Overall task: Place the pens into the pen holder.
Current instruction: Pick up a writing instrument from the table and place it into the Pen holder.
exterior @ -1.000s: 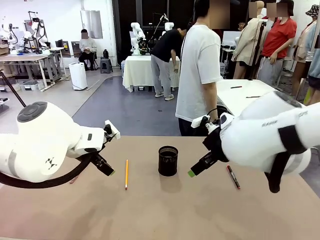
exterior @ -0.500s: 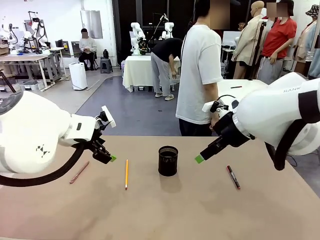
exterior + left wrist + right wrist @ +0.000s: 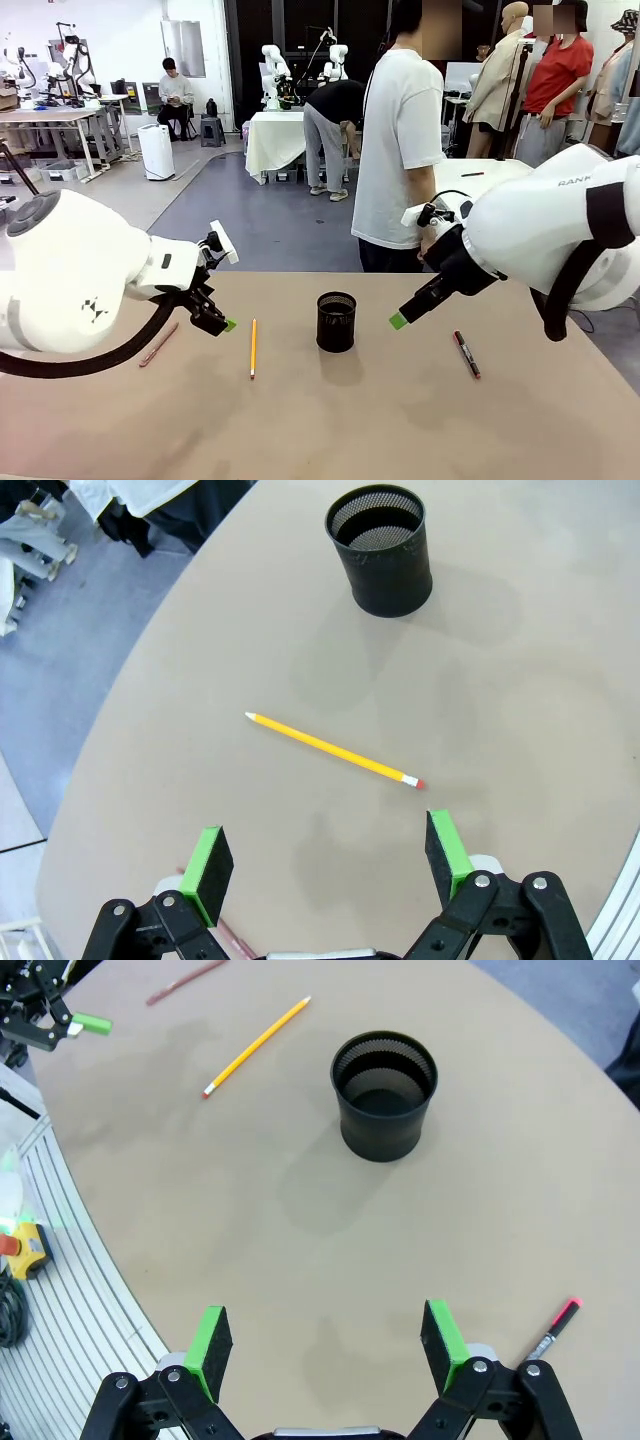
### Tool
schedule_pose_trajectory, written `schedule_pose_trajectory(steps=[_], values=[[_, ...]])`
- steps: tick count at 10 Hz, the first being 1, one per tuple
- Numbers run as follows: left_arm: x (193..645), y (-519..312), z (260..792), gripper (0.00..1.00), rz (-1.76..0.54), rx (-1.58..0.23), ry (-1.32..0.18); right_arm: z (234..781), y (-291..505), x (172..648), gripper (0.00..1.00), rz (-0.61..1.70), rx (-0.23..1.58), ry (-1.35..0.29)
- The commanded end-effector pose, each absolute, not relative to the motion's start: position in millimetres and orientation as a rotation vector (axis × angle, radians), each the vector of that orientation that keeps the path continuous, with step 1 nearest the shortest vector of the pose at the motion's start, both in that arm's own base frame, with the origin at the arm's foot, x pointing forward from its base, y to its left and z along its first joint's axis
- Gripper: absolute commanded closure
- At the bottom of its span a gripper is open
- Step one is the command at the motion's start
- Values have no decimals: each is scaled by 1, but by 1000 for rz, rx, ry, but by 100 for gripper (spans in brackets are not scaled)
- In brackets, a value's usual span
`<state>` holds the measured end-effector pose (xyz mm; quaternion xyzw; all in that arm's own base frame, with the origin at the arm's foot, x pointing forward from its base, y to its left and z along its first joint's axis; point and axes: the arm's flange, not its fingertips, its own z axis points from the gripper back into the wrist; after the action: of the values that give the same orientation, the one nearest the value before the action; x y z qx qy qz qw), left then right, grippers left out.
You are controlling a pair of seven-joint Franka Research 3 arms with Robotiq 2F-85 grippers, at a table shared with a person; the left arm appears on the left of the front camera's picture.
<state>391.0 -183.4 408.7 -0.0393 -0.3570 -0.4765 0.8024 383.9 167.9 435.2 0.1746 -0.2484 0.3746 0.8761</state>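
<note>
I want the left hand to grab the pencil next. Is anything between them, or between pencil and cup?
Nothing visible. The left hand hangs open just short of the pencil with no object between them, and none lies between pencil and cup.

My left arm (image 3: 70, 270) comes in low from the left, and my left gripper (image 3: 222, 322) points down and inward with its jaws spread wide, empty. My right arm (image 3: 545, 235) mirrors it, and my right gripper (image 3: 400, 319) slants down, fingers wide apart, holding nothing.

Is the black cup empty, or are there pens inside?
Empty. The right wrist view looks down into the pen holder: nothing inside. The pencil lies outside on the table.
</note>
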Motion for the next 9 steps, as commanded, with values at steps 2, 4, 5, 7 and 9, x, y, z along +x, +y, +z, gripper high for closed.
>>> schedule_pose_trajectory(steps=[2,4,5,7,9], values=[[390,-185,414,0,-999,-81,-775,434,166,384,0,766,390,-520],[393,-178,417,0,-1025,-205,-659,447,159,388,0,847,431,-477],[395,-169,426,0,-1016,-295,-578,453,154,390,0,890,444,-496],[393,-160,445,0,-997,-429,-532,476,139,398,0,967,477,-513],[391,-147,465,0,-951,-392,-597,497,134,398,0,1022,416,-577]])
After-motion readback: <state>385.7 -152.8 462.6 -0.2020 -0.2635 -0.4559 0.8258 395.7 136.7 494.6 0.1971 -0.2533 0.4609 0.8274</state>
